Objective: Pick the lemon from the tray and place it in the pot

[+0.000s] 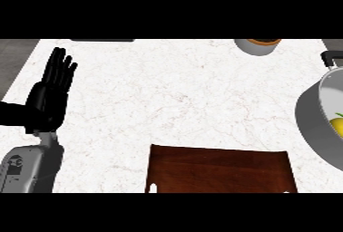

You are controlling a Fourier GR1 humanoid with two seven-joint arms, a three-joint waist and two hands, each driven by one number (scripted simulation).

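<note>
A yellow lemon [337, 124] lies inside the grey metal pot [309, 118] at the right edge of the head view; only part of both shows. The dark brown wooden tray [221, 170] sits at the bottom centre with nothing on it. My left hand [50, 93] rests at the left edge, open, fingers straight and pointing up, far from the tray and the pot. My right hand does not show.
A small round container [258, 45] with a brown top stands at the counter's far edge, right of centre. The white marble counter [174, 95] spreads between hand, tray and pot. A dark handle [331, 58] sticks up behind the pot.
</note>
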